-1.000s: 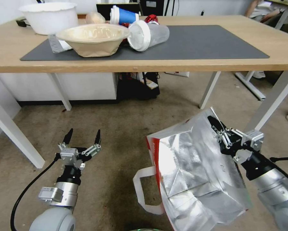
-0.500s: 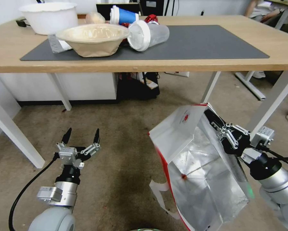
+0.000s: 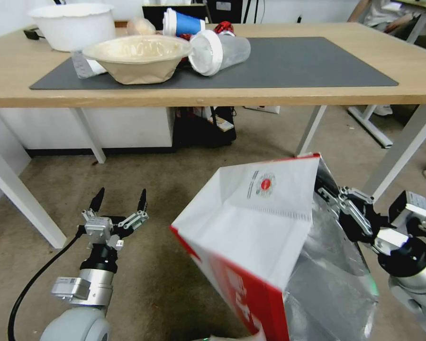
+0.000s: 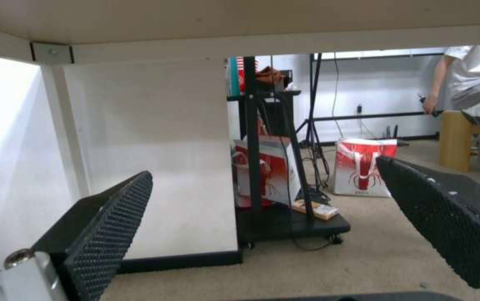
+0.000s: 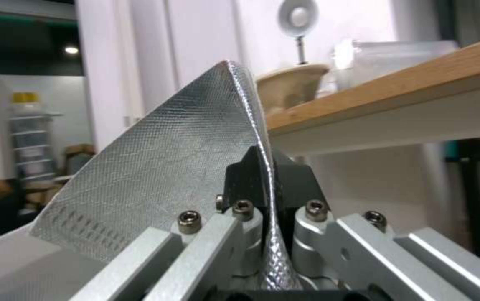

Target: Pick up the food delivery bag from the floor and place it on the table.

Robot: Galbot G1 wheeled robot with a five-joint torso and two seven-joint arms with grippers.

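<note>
Your right claw [image 3: 333, 199]: clamped on food delivery bag [image 3: 250, 222] rim, bag higher than before, white face swung toward you, below counter [image 3: 222, 97] edge. Left claw [image 3: 120, 203]: wide, unmoved.

White tub [image 3: 73, 23] at ten o'clock, tan paper bowl [image 3: 138, 57] just beside, toppled clear cup with white lid [image 3: 217, 51] at twelve, blue cup [image 3: 182, 22] behind. Black cart [image 4: 284, 221] underneath; red-and-white bag [image 4: 365, 167] beyond.

Head view looks down over the table [image 3: 317, 94]; left wrist view looks about level, under it, at the cart; right wrist view shows the silver bag close up in the jaws.
</note>
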